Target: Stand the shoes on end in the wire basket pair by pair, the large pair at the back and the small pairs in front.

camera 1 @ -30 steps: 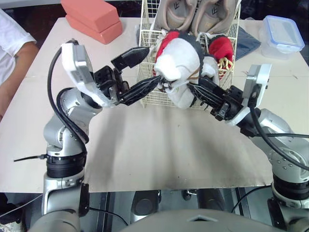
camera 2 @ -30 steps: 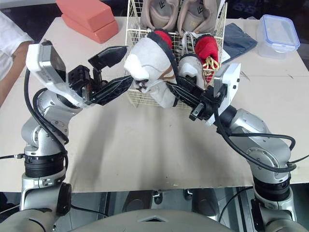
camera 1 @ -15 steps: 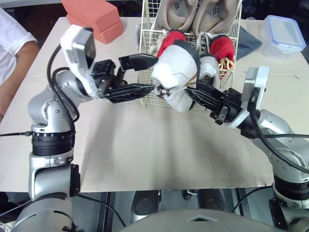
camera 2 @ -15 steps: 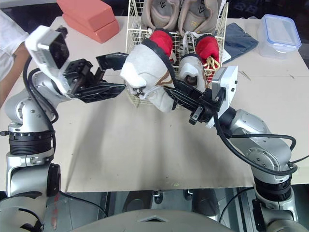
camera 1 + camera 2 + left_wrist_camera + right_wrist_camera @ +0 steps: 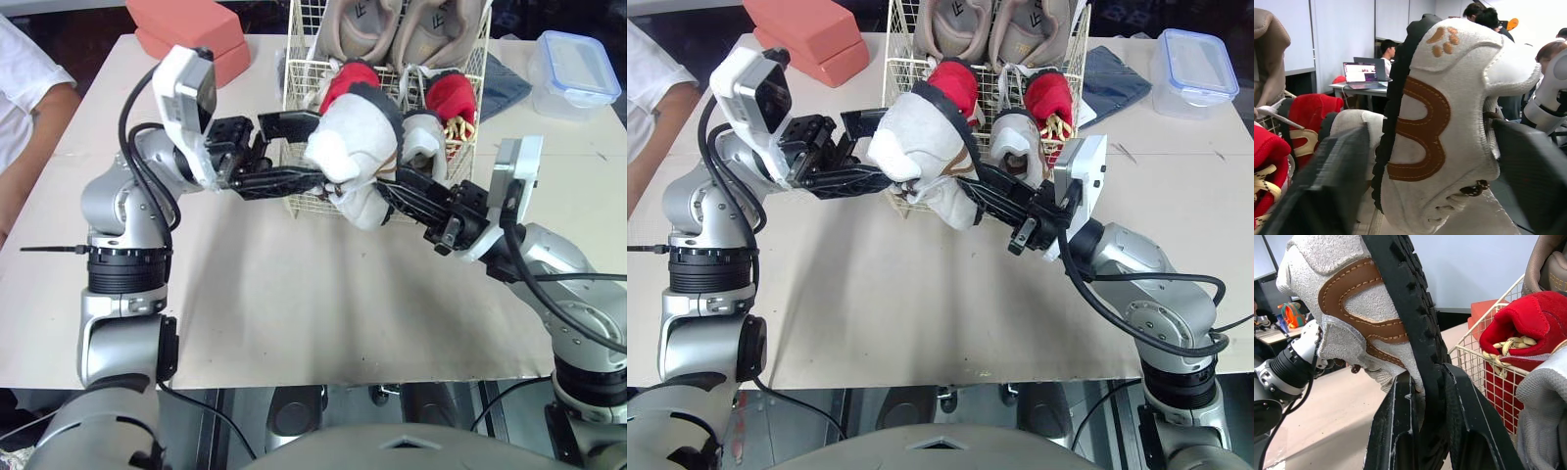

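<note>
A small white suede shoe point(image 5: 358, 137), with a black sole and brown stitched trim, is held in the air just before the front wall of the wire basket point(image 5: 297, 83). Its black sole is clamped between the two fingers of the right gripper point(image 5: 1427, 382), with the ankle opening turned toward the robot's left. On the white upper an orange-brown paw print is seen above a curved brown appliqué; no lettering can be read on it.

The left gripper point(image 5: 312, 149) is set around the shoe's heel and ankle opening with its fingers spread wide, one on each side of the shoe. Whether they press on it cannot be told.

The basket is placed at the middle of the far edge of the cream table point(image 5: 294, 313). The large beige pair point(image 5: 364, 27) is stood on end at its back; printing is seen on the insoles but cannot be read. In front of it two red shoes point(image 5: 451, 93) are stood, and a second white shoe point(image 5: 426, 137) is lodged at the front right.

A salmon-pink box point(image 5: 186, 24) lies near the far left corner. A clear container with a blue-rimmed lid point(image 5: 573, 69) stands near the far right corner, and a dark blue cloth point(image 5: 500, 83) lies between it and the basket. A person's arm point(image 5: 29, 113) in a white sleeve is rested at the left edge.
</note>
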Tool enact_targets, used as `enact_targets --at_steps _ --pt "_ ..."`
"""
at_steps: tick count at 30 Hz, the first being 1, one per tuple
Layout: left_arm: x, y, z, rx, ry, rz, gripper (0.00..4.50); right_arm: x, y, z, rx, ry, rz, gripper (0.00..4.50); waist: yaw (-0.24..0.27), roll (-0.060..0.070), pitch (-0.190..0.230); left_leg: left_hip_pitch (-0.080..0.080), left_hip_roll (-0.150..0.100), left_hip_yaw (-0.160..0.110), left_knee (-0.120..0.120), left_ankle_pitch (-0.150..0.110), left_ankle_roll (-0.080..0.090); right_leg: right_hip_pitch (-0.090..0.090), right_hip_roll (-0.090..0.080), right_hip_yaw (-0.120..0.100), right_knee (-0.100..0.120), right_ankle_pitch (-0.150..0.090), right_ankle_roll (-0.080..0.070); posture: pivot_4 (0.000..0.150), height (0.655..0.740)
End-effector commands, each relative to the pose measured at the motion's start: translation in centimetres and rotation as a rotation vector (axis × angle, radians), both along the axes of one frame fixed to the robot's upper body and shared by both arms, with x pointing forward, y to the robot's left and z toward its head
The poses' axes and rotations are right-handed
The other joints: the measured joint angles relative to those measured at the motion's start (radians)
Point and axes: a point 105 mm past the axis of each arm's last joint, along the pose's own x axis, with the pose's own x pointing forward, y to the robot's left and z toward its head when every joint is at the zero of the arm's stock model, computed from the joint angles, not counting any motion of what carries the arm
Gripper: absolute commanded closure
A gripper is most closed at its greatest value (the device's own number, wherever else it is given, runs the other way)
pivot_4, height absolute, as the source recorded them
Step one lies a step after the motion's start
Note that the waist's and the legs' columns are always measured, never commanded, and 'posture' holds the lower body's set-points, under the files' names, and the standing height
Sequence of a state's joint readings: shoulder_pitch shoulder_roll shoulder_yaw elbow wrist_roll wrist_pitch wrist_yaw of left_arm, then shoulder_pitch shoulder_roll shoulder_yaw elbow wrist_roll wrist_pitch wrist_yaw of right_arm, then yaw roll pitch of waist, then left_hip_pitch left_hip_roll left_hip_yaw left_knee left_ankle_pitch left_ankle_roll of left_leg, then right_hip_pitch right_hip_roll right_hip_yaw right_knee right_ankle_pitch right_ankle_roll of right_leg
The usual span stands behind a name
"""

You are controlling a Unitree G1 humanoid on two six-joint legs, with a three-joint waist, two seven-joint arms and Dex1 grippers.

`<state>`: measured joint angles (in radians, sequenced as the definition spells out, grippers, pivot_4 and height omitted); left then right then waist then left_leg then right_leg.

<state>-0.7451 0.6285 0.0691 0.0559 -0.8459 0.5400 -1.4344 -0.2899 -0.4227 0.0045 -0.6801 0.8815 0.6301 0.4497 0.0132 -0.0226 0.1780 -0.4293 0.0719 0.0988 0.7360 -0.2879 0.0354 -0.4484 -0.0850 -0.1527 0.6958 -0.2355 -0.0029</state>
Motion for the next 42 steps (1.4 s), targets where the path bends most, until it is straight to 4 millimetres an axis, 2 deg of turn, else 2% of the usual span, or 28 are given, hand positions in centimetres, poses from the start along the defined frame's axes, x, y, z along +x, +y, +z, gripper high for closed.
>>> enact_targets --at_steps 1,12,15,18,20,21,28,29,31,33,34,38,42 --pt "-0.3 0.0 0.9 0.005 -0.023 -0.037 1.44 -1.3 0.5 0.9 0.005 -0.048 0.060 4.50 0.000 0.000 0.000 0.000 0.000 0.000 0.000 0.000 0.000 0.000 0.000 0.000 0.000 0.000 0.000 0.150 0.6860" --pt "-0.1 -0.4 0.8 0.022 -0.034 -0.104 1.44 -1.6 0.6 0.6 -0.030 -0.046 0.089 4.50 0.000 0.000 0.000 0.000 0.000 0.000 0.000 0.000 0.000 0.000 0.000 0.000 0.000 0.000 0.000 0.150 0.6860" --pt "-0.2 -0.4 0.9 0.004 -0.031 -0.114 2.09 -1.6 0.6 0.6 -0.028 -0.047 0.088 4.50 0.000 0.000 0.000 0.000 0.000 0.000 0.000 0.000 0.000 0.000 0.000 0.000 0.000 0.000 0.000 0.150 0.6860" --pt "-0.2 -0.3 1.0 0.003 -0.038 -0.107 3.54 -1.6 0.6 0.6 -0.028 -0.047 0.087 4.50 0.000 0.000 0.000 0.000 0.000 0.000 0.000 0.000 0.000 0.000 0.000 0.000 0.000 0.000 0.000 0.150 0.6860" --pt "-0.1 -0.3 1.1 -0.007 -0.048 -0.094 4.33 -1.6 0.5 0.6 -0.027 -0.047 0.087 4.50 0.000 0.000 0.000 0.000 0.000 0.000 0.000 0.000 0.000 0.000 0.000 0.000 0.000 0.000 0.000 0.150 0.6860" --pt "-0.1 -0.3 1.1 -0.011 -0.053 -0.089 4.49 -1.6 0.5 0.6 -0.027 -0.047 0.086 4.50 0.000 0.000 0.000 0.000 0.000 0.000 0.000 0.000 0.000 0.000 0.000 0.000 0.000 0.000 0.000 0.150 0.6860" --pt "-0.4 -0.1 1.5 -0.109 -0.111 0.051 4.49 -1.2 0.0 0.9 0.004 -0.046 0.048 4.50 0.000 0.000 0.000 0.000 0.000 0.000 0.000 0.000 0.000 0.000 0.000 0.000 0.000 0.000 0.000 0.150 0.6860" --pt "-0.6 0.0 1.6 -0.126 -0.115 0.074 4.50 -1.3 -0.1 1.1 0.018 -0.042 0.057 3.72 0.000 0.000 0.000 0.000 0.000 0.000 0.000 0.000 0.000 0.000 0.000 0.000 0.000 0.000 0.000 0.150 0.6860" --pt "-0.7 0.2 2.1 -0.167 -0.136 0.140 4.50 -1.4 -0.2 1.1 0.018 -0.036 0.064 3.17 0.000 0.000 0.000 0.000 0.000 0.000 0.000 0.000 0.000 0.000 0.000 0.000 0.000 0.000 0.000 0.150 0.6860" --pt "-1.0 0.3 2.5 -0.208 -0.169 0.230 4.50 -1.4 -0.6 1.2 0.016 -0.040 0.051 2.20 0.000 0.000 0.000 0.000 0.000 0.000 0.000 0.000 0.000 0.000 0.000 0.000 0.000 0.000 0.000 0.150 0.6860" --pt "-1.1 0.4 2.7 -0.220 -0.180 0.261 4.50 -1.4 -0.8 1.2 0.016 -0.042 0.046 1.51 0.001 0.000 0.000 0.000 0.000 0.000 0.000 0.000 0.000 0.000 -0.001 0.001 0.000 0.000 0.000 0.150 0.6860" --pt "-1.6 0.6 3.5 -0.291 -0.227 0.430 4.50 -1.3 -2.0 1.4 0.005 -0.060 0.008 0.15 0.003 0.000 0.000 0.000 0.000 -0.001 0.000 0.000 0.000 0.001 -0.001 0.000 0.000 0.000 0.000 0.150 0.6860" --pt "-1.9 0.7 4.0 -0.310 -0.281 0.572 4.50 -1.3 -3.4 1.7 -0.018 -0.094 -0.033 0.07 0.003 0.000 0.000 0.000 0.000 -0.001 0.000 0.000 0.000 0.001 -0.001 0.000 0.000 0.000 0.000 0.150 0.6860"
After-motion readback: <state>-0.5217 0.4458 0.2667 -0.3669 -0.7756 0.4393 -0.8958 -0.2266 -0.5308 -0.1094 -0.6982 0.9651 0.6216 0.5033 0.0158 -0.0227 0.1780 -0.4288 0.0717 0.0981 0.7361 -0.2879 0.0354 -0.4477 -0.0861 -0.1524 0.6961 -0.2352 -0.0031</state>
